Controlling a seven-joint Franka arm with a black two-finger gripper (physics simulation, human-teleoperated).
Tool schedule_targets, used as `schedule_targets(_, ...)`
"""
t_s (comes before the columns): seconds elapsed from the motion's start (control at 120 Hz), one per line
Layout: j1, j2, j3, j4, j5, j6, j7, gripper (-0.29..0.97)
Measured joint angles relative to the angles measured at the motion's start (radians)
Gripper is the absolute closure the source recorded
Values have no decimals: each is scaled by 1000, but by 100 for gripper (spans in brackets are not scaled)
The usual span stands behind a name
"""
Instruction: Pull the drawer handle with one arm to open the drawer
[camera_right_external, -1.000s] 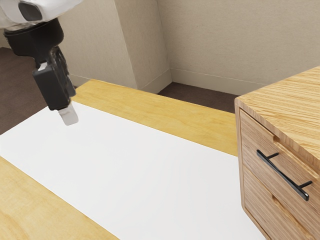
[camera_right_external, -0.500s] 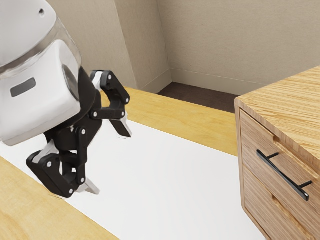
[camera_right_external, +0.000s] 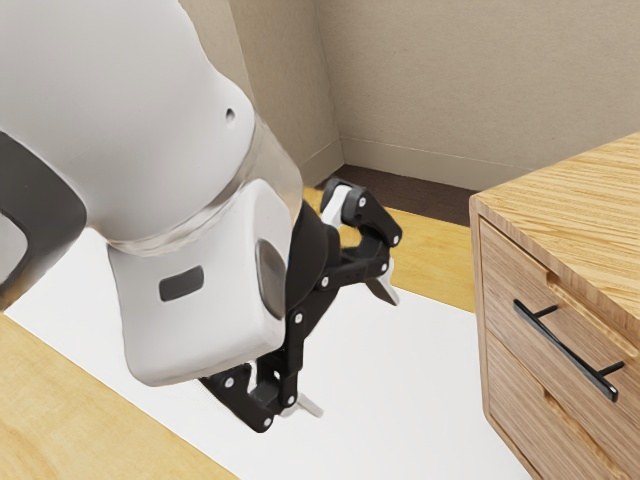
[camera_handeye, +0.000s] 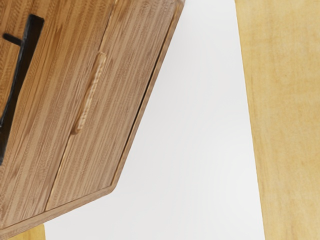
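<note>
currently tool (camera_right_external: 345, 345) spread wide over white sheet (camera_right_external: 430, 385), well apart from drawer handle (camera_right_external: 568, 350)

— Where's your drawer (camera_right_external: 515, 268)?
— At the exterior view's right: light striped wood, its front flush with the unit, shut.
— And the handle (camera_right_external: 567, 350)?
— You'll see a slim black bar on two posts, lying along that front.

cabinet (camera_right_external: 570, 215): grained wood | handle (camera_right_external: 566, 350): matt black | mat (camera_right_external: 420, 400): smooth white | arm (camera_right_external: 130, 120): glossy white | table (camera_right_external: 60, 420): pale wood

Hand (camera_right_external: 345, 349) with fingers (camera_right_external: 384, 289) spread wide
</note>
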Motion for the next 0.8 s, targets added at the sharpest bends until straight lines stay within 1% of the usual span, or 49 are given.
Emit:
schedule_targets(0.233, 0, 21, -50, 2, -1, 93, 51, 0)
schedule_targets(0.567, 2, 27, -57, 7, -1, 157, 97, 0)
schedule_targets(0.8, 2, 58, -77, 7, 1, 210, 114, 0)
